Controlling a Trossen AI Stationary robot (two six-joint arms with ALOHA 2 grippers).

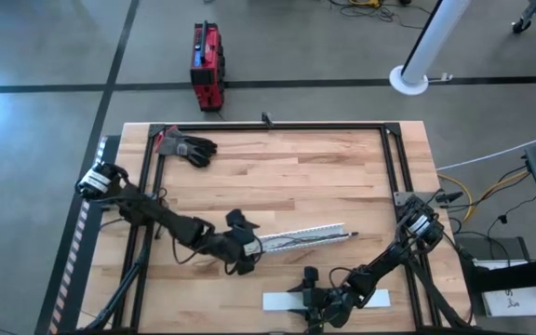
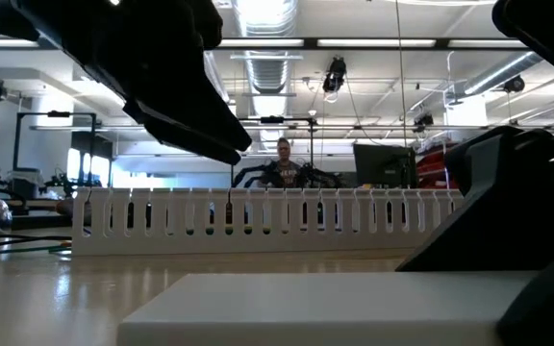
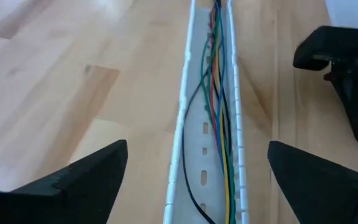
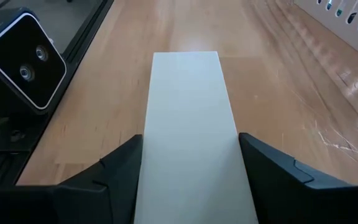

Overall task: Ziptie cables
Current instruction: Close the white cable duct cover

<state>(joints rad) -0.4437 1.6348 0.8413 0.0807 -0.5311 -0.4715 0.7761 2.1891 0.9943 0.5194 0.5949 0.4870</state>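
Both arms low over the pale wooden table, one at the slotted white plastic channel, one at the flat white plastic lid strip.

The channel lies across the table's middle. The left gripper hovers over the channel's left end, its dark fingers spread wide, pinching nothing. Nearer the table's front edge than the channel, the right gripper straddles the lid strip, fingers open along both its long edges. A black work glove lies well behind the channel. The thin coloured cables, green, black, red, blue, yellow, run loosely inside the channel.
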